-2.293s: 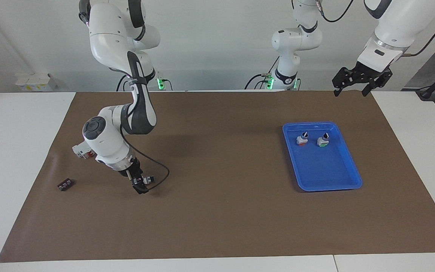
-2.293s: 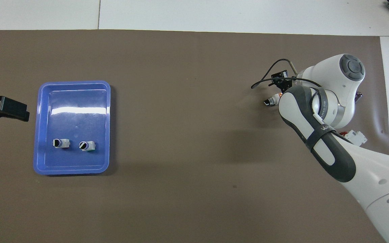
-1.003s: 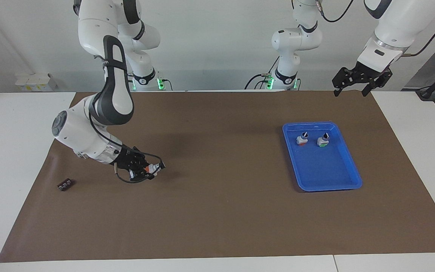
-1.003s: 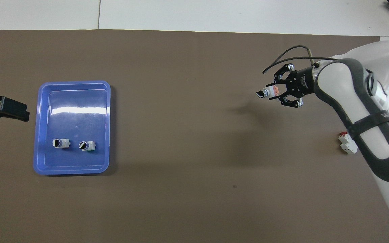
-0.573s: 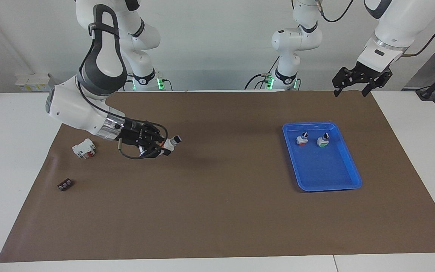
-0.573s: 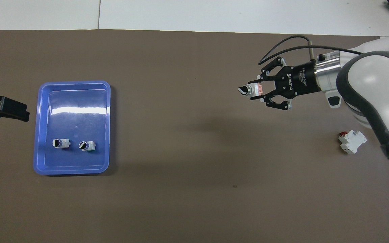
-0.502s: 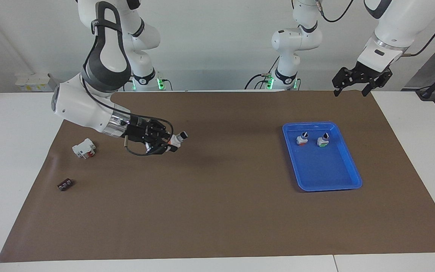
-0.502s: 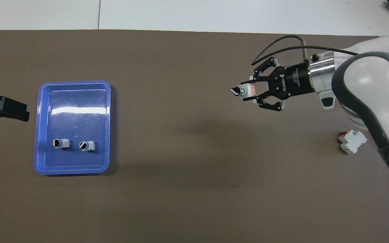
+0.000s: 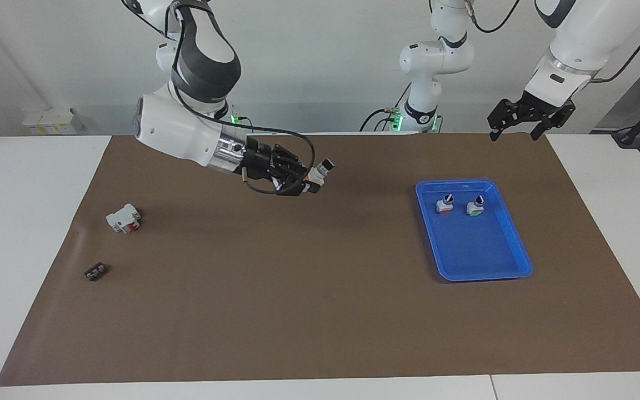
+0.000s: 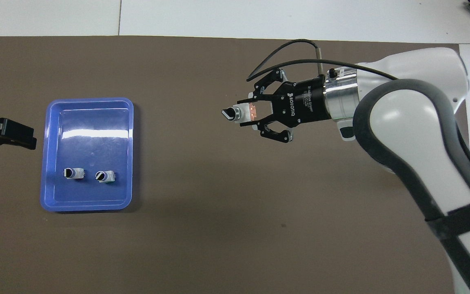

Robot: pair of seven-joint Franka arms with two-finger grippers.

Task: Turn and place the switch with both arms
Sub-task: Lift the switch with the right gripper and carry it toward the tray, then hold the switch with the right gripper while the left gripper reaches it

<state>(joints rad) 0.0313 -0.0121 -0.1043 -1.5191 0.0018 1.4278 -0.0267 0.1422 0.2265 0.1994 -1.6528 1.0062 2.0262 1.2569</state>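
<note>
The switch (image 9: pixel 321 168) (image 10: pixel 234 113), with a white body, orange-red base and black knob, is up in the air over the middle of the brown mat (image 9: pixel 320 311). My right gripper (image 9: pixel 309 181) (image 10: pixel 247 112) is shut on its base, and the knob points toward the left arm's end of the table. My left gripper (image 9: pixel 514 133) (image 10: pixel 5 133) waits open and holds nothing, raised over the mat's edge beside the blue tray (image 9: pixel 520 261) (image 10: pixel 90 100).
Two small switches stand in the tray, one orange-based (image 9: pixel 444 205) and one green-based (image 9: pixel 474 206). A white block with a red part (image 9: pixel 123 218) and a small dark piece (image 9: pixel 96 271) lie on the mat at the right arm's end.
My right arm has lifted the switch higher and carried it from the right arm's end toward the table's middle. The left gripper has stayed where it was.
</note>
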